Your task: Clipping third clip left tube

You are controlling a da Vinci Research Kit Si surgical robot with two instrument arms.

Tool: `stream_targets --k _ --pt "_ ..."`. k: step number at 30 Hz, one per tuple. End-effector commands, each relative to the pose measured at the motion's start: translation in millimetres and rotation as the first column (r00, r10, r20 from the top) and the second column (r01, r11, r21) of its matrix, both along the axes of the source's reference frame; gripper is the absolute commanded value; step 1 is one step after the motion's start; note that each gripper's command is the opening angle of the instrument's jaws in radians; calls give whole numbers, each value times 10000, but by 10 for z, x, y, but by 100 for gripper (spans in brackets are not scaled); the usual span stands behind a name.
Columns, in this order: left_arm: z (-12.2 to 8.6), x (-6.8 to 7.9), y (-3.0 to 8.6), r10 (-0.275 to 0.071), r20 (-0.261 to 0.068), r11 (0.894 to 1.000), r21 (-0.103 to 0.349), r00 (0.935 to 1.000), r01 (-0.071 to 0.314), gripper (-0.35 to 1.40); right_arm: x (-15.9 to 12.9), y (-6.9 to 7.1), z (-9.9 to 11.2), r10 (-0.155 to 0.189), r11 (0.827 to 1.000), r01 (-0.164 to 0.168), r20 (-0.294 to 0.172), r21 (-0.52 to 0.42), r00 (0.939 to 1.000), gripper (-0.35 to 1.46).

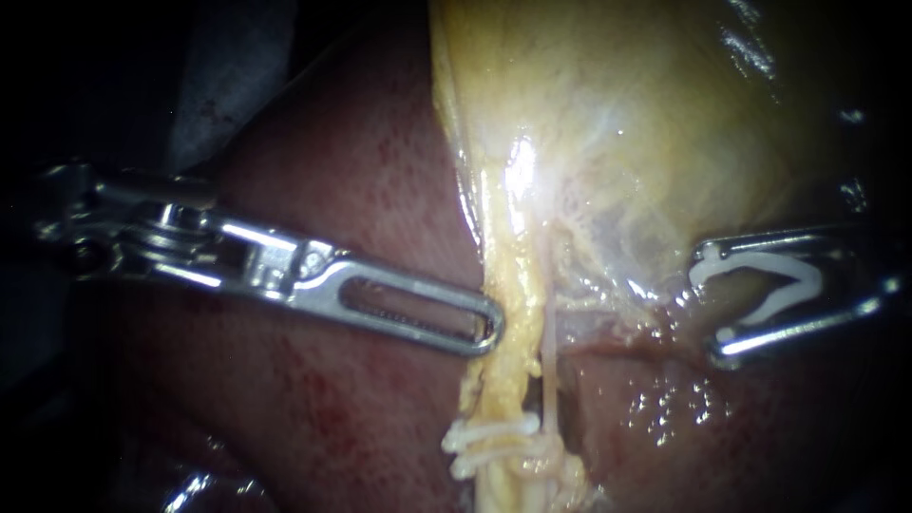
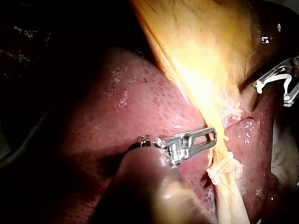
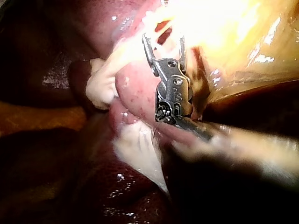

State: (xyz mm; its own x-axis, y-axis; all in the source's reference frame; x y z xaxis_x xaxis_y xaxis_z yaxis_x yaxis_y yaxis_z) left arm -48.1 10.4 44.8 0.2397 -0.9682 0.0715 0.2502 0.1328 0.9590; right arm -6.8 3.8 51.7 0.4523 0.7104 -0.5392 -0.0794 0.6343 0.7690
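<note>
The left tube [image 1: 508, 332], a yellow strand, runs down from the gallbladder [image 1: 646, 114]. Two white clips [image 1: 486, 435] cross it low in the endoscope view. A thin pale tube [image 1: 549, 353] lies just right of it. My left instrument [image 1: 492, 328] has its slotted jaws lying together, tip against the left tube's left edge above the clips; its tip also shows in the left wrist view [image 2: 213, 135]. My right instrument [image 1: 711, 304] stands well to the right of both tubes. Its jaws are spread wide around a white clip [image 1: 760, 290] that touches both of them [image 3: 163, 39].
Dark red liver [image 1: 361, 190] lies behind and below the left instrument. Wet liver surface [image 1: 665, 408] sits under the right instrument. A fringe of pale membrane [image 1: 608, 294] hangs between the tubes and the right instrument's jaws.
</note>
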Motion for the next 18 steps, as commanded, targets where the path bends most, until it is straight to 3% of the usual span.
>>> stream_targets --k 1,13,18 --pt "0 0 0 -3 -6 10000 5 10000 3 -35 0 0 0 0 10000 0 1 0 10000 59" --pt "-16 16 -4 50 47 9998 176 10000 -51 -35 7 -4 1 -37 10000 37 -11 19 10000 59" --pt "-24 28 -9 84 68 9995 312 9999 -86 -35 14 -11 4 -234 9997 234 -99 29 9997 58"
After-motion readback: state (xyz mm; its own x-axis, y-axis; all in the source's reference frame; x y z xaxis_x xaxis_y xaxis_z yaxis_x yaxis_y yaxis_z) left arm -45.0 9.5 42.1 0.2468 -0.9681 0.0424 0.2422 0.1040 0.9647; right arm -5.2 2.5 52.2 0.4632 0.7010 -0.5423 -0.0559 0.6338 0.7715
